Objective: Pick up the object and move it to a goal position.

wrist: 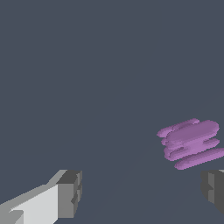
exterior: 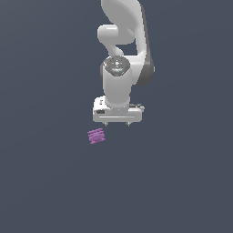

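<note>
So the white Panda arm [exterior: 122, 54] takes up the upper middle of the exterior view, reaching down over a plain dark grey counter [exterior: 45, 191]. The tool [exterior: 117, 124] hangs at the bottom of it, fingers spread wide with nothing between them; the wrist view shows one grey fingertip [wrist: 70, 193] well apart from the other at the far edge of the shot. The little purple ridged object [exterior: 96, 135] sits on the counter, off toward the exterior view's left of the tool and not under it. In the wrist view it's close to one finger, not centred in the gap. My worry: if the tool drops straight down from here, that finger probably lands on the object or nudges it sideways. It needs to shift over first. Those toothed sides might also slip in a crooked pinch. No goal marker visible anywhere.
</note>
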{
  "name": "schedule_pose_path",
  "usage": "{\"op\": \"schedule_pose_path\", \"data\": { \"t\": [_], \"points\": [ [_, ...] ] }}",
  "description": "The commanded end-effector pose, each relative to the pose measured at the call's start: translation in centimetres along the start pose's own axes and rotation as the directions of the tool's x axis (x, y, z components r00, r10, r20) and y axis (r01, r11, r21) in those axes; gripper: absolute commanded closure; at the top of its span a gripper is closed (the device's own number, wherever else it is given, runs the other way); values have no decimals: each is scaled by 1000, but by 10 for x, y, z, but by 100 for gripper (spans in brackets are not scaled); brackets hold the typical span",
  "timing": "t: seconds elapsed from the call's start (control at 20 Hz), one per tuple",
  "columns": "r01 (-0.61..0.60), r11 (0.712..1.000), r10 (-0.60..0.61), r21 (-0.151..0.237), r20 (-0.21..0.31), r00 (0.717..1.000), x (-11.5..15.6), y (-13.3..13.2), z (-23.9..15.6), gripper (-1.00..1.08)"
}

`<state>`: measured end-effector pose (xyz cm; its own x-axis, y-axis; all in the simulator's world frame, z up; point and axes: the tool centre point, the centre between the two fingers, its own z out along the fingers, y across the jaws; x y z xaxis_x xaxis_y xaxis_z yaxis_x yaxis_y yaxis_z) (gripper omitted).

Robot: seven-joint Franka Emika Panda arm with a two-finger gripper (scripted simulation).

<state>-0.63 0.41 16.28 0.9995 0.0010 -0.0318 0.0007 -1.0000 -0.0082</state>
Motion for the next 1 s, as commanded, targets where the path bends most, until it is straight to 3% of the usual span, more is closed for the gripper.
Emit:
{"op": "schedule_pose_path", "data": {
  "t": [0.0,0.6,0.95],
  "points": [
    [0,1000,0,0,0,1000,0,0,0,-92],
    [35,999,-36,-7,-19,999,4,0,-24,-92],
    [-13,1000,13,-3,-18,1000,4,4,-19,-92]
  ]
}}
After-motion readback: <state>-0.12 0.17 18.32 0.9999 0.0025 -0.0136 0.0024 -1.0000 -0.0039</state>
